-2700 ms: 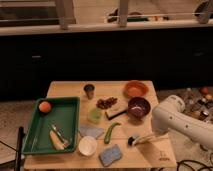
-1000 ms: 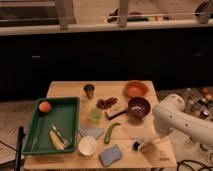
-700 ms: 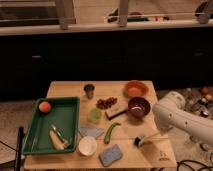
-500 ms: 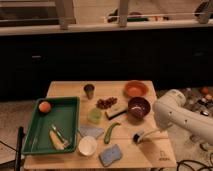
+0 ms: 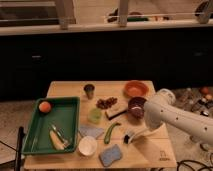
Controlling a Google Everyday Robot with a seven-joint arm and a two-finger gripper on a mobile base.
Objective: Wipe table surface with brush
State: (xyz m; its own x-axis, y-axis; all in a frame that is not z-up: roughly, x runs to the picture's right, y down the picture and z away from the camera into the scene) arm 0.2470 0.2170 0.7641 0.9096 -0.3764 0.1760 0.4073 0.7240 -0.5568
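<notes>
The brush (image 5: 131, 136) lies low over the front right of the table surface (image 5: 151, 151). Its black bristle head points left, close to the green cucumber (image 5: 110, 132), and its white handle runs right into my gripper (image 5: 145, 131). The gripper sits at the end of my white arm (image 5: 167, 114), which comes in from the right over the table's right edge. It is shut on the brush handle. The arm's body hides the fingers. I cannot tell whether the bristles touch the wood.
A green tray (image 5: 35, 137) at the left holds an orange (image 5: 45, 106) and a banana. A metal cup (image 5: 89, 91), orange bowl (image 5: 136, 89), dark bowl (image 5: 135, 106), black-and-cream bar (image 5: 115, 112), white bowl (image 5: 87, 146) and blue-grey sponge (image 5: 111, 155) stand around the brush.
My arm has swung left and slightly back, carrying the brush with it. The bristle head has moved a little toward the cucumber.
</notes>
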